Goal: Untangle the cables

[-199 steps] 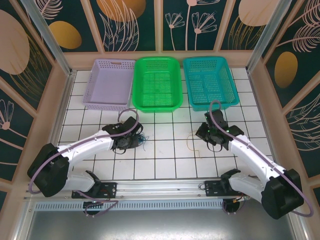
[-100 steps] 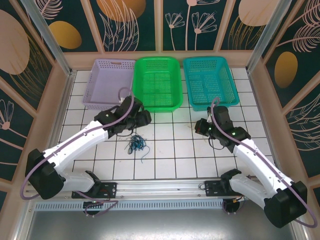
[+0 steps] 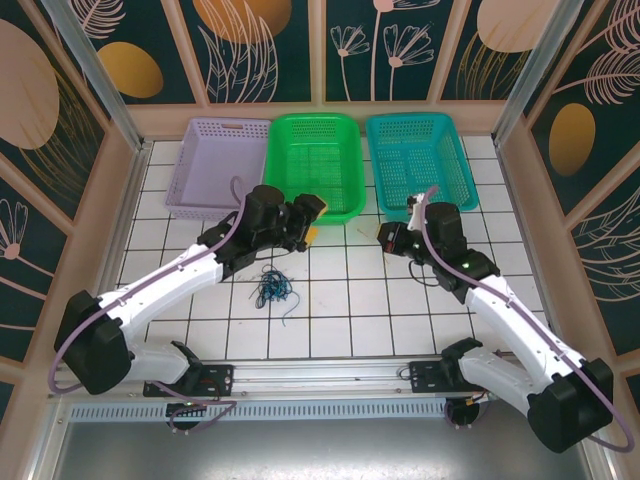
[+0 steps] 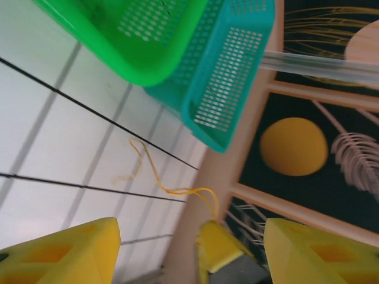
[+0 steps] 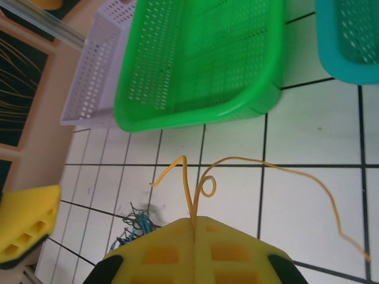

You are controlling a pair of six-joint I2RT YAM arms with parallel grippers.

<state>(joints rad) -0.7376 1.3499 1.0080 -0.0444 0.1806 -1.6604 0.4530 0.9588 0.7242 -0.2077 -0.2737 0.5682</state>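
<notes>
We see the green basket (image 3: 312, 165) at the back of the tiled table (image 3: 350, 320). Our left gripper (image 3: 311, 220) hovers at its front rim, jaws wide and empty. Our right gripper (image 5: 194, 228) pinches the tan cable (image 5: 189, 195). The tangle of cables (image 3: 272, 290) lies on the tiles, apart from both grippers.

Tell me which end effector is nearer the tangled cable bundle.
Left. The left end effector hovers just beyond the bundle; the right end effector, shut on a tan cable, is farther to its right.
</notes>
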